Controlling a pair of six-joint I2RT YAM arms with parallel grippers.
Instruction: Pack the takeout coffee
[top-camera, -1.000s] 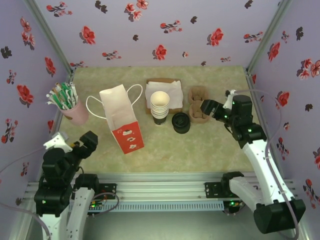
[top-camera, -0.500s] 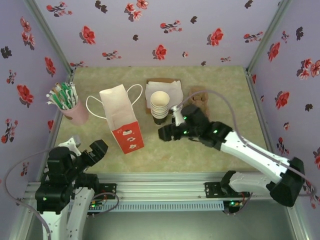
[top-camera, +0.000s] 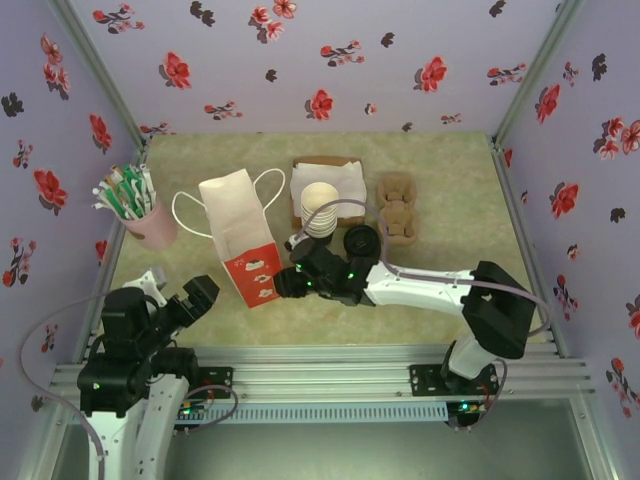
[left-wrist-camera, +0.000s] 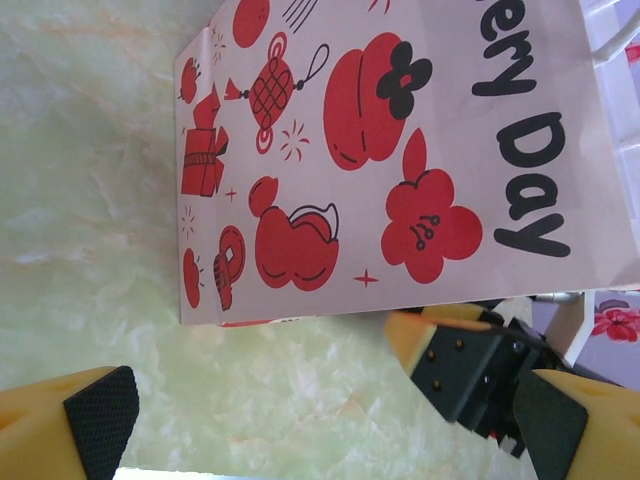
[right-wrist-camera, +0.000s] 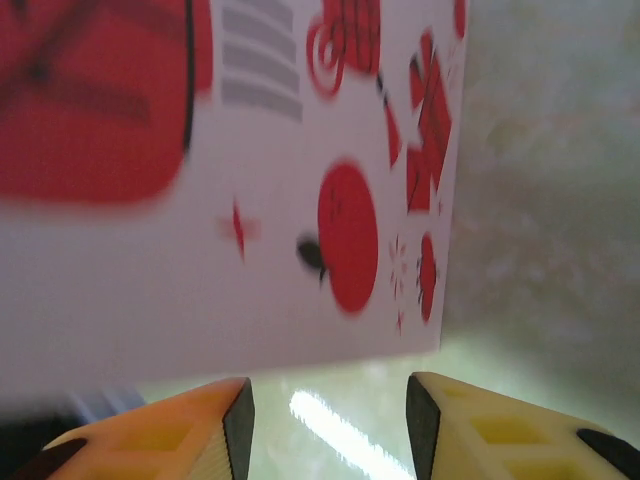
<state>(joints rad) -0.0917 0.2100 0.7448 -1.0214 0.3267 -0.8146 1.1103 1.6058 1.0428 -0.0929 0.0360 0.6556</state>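
A white paper bag with red prints stands upright on the table. My right gripper is partly open at the bag's near right corner, with nothing between its fingers; in the right wrist view the bag sits just beyond the gripper. My left gripper is open near the bag's left side. In the left wrist view the bag lies ahead of the gripper, and the right gripper shows beside its edge. The single takeout coffee cup is hidden or out of view.
A nested stack of cups stands behind the right arm, with round black lids beside it. A brown cup carrier and napkins lie at the back. A pink cup of sachets stands far left.
The right arm has swung from the cup carrier at the back right, past the lids, down to the bag's near right corner. The left gripper has edged slightly toward the bag.
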